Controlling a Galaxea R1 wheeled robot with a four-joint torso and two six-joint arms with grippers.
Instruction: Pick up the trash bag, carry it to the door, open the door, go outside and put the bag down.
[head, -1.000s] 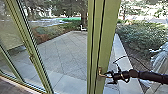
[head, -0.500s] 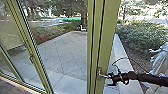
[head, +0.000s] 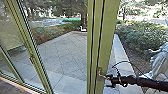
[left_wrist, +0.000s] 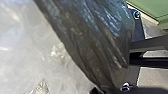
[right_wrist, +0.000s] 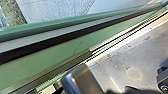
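Paved terrace (head: 62, 56) lies beyond the right gripper (head: 109, 79) at the door handle (head: 100, 71), either gripper's closure indeterminable; the trash bag (left_wrist: 100, 42) by the left wrist, probably soft and slippery, wants holding by bunched plastic.

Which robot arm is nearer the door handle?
Right. The right gripper is at the handle; the left arm is by the trash bag, farther from the handle.

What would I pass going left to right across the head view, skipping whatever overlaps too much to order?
Slim green frame, small white object outside, wide green upright bearing the metal handle, right gripper.
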